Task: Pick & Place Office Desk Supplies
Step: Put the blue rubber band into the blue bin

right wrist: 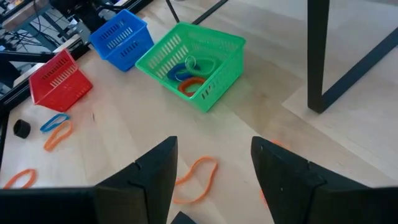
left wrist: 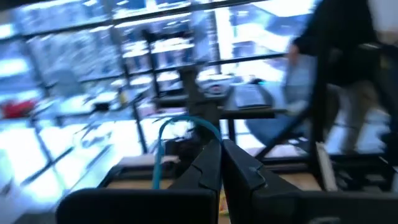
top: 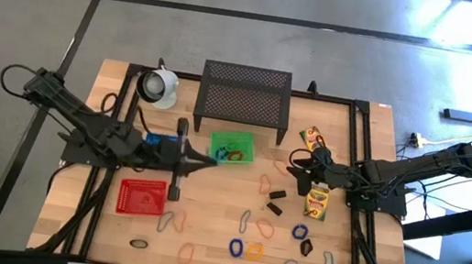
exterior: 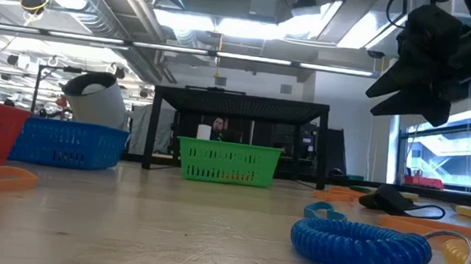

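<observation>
Wooden table (top: 202, 238) carries scattered rubber-band loops (top: 243, 247). Left gripper (left wrist: 219, 163) pinches a blue loop (left wrist: 163, 140), hanging lengthwise. Right gripper (right wrist: 214, 163) hovers, fingers apart, over an orange loop (right wrist: 194, 179).

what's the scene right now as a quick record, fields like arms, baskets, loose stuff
left gripper: shut on a thin blue band, near the green basket
right gripper: open, above an orange band on the table
green basket: holds blue and orange loops
red basket: in front of the left arm
blue basket: beside the green one
loose items: coloured loops, black clips, crayon boxes spread over the right and front table
mesh stand: at the back
</observation>
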